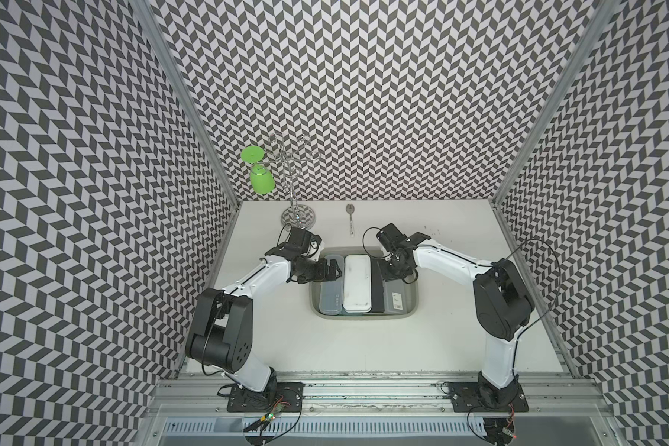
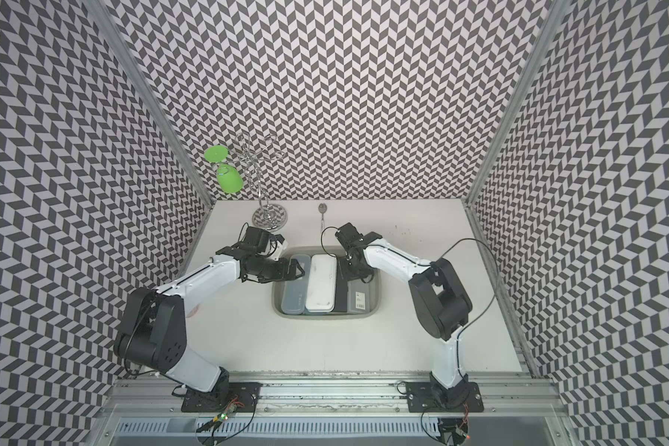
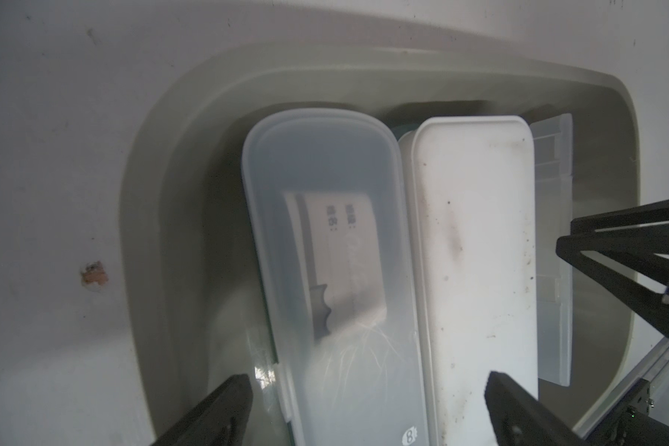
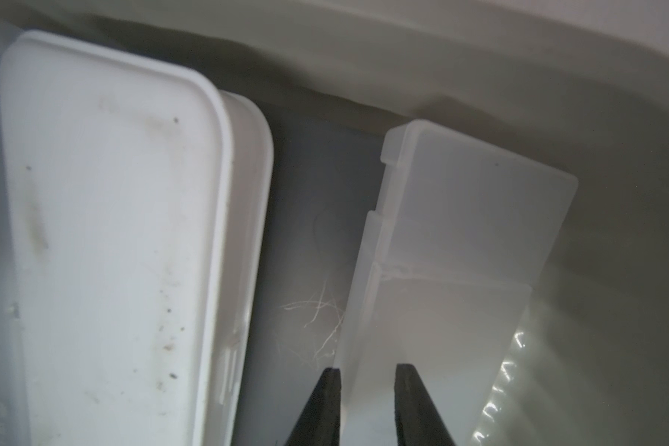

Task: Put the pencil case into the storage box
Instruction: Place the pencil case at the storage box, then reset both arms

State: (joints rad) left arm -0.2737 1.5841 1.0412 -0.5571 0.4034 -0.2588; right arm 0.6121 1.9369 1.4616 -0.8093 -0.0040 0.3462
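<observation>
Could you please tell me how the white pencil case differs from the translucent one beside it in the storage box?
The white pencil case is opaque; the translucent pencil case lets a printed label show through. The white case is speckled with dark marks; the translucent one shows no such specks. Both are long, round-cornered and lie side by side in the storage box.

The frosted pencil case (image 4: 460, 231) pinched by the black right gripper (image 4: 367, 372) is whitish-clear. Beside it lies a black case (image 1: 378, 293), then a smudged white case (image 4: 113, 251). Below the left gripper (image 3: 367, 386), the translucent case (image 3: 325, 231) is bluish. The storage box (image 3: 151, 193) is grey-olive.
</observation>
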